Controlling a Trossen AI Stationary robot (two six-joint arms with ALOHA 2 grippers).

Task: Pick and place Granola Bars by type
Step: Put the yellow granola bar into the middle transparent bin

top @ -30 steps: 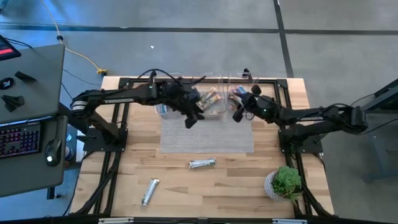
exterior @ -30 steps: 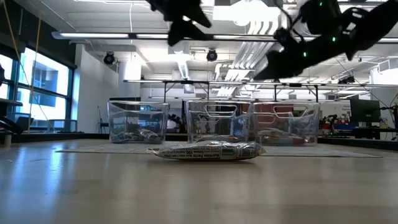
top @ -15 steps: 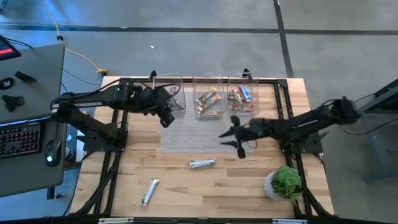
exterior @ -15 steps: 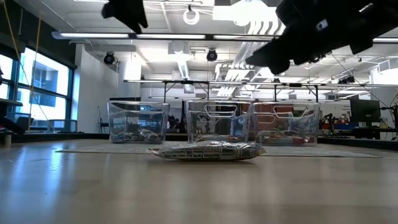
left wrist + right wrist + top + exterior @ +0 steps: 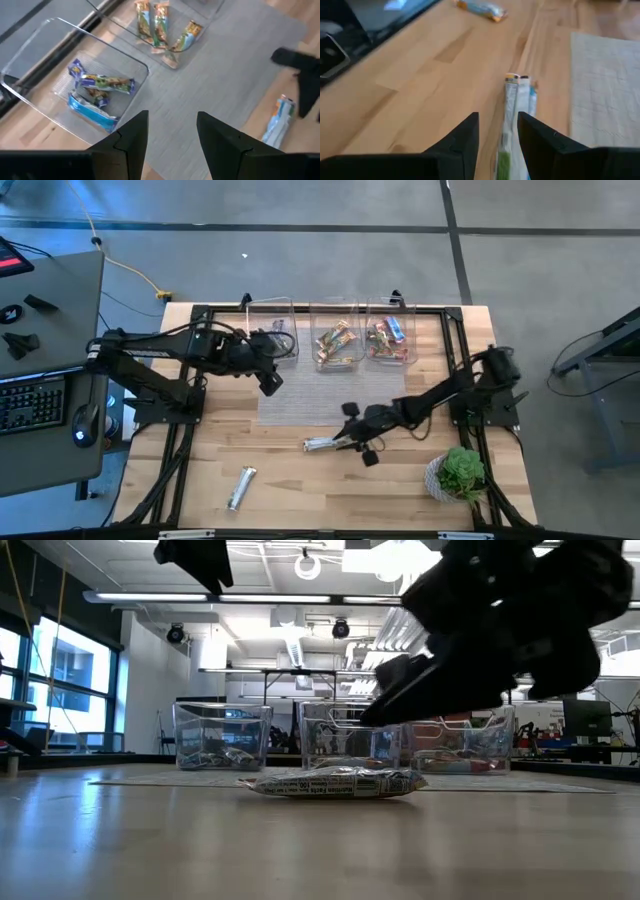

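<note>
The right gripper (image 5: pixel 350 442), fingers apart, straddled a silver bar (image 5: pixel 324 444) beside the mat (image 5: pixel 300 402); the left gripper (image 5: pixel 268 377), open, hung over the mat's edge.

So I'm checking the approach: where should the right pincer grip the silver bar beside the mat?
Probably mid-length, at a slant from the right. The silver bar lies flat on the table, long and narrow, so fingers should straddle its short width. The right pincer is already open over it, lined up along it.

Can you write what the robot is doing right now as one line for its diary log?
right gripper: open, low over bar | left gripper: open, waiting by left bin | second bar: loose on table
</note>
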